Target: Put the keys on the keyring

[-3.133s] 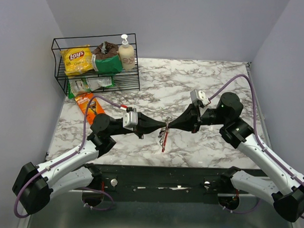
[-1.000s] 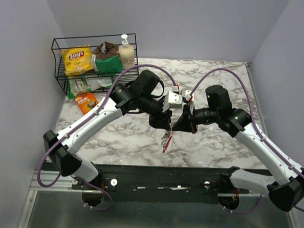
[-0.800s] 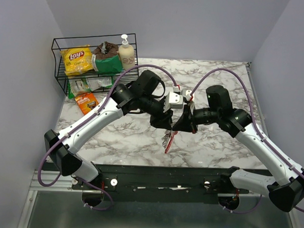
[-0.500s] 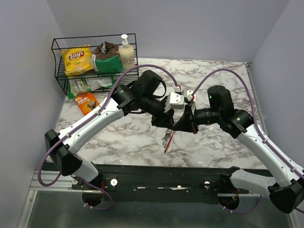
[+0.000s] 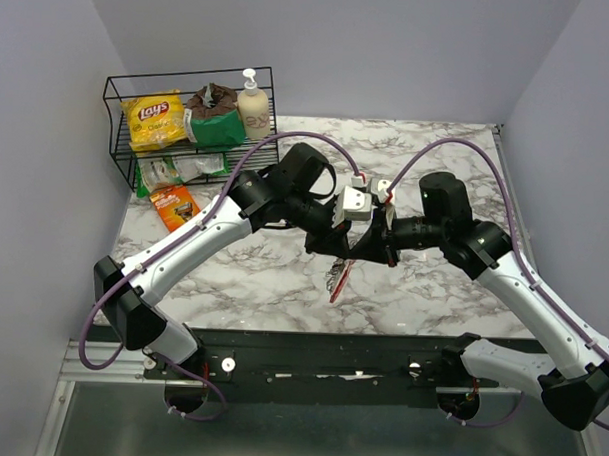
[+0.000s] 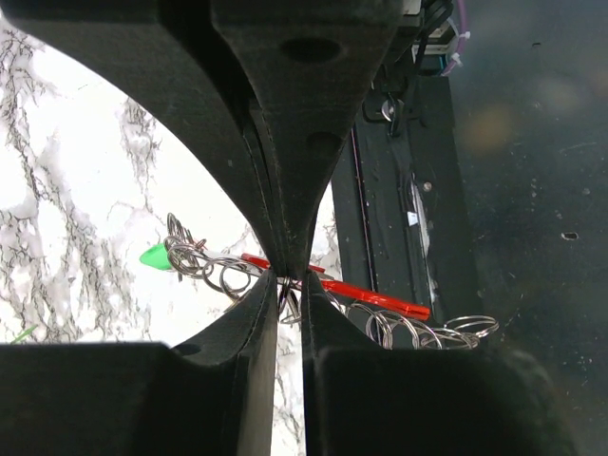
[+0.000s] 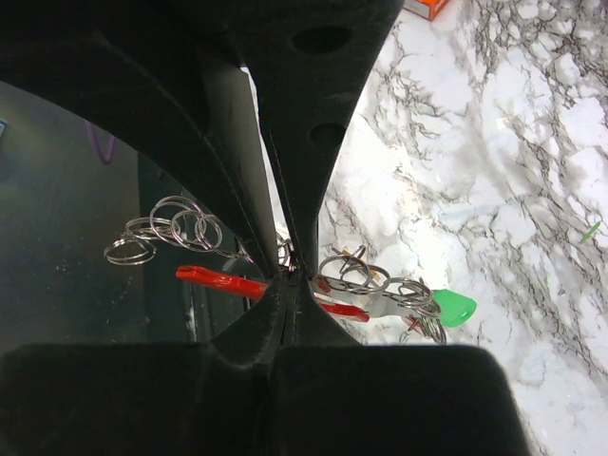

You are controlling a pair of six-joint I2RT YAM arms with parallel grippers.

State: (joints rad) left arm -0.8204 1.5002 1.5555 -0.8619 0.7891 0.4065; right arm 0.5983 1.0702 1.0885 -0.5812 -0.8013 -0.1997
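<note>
The keyring (image 5: 337,274) is held above the tabletop (image 5: 437,153) centre, dangling toward 6 o'clock. The right fingers (image 7: 313,389) are clamped on it. The left fingers (image 6: 228,380) are nearly closed around its rings; whether they grip cannot be told.

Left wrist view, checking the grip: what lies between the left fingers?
Silvery rings of the keyring sit in the narrow gap between the left fingers; the left wrist view shows it.
</note>
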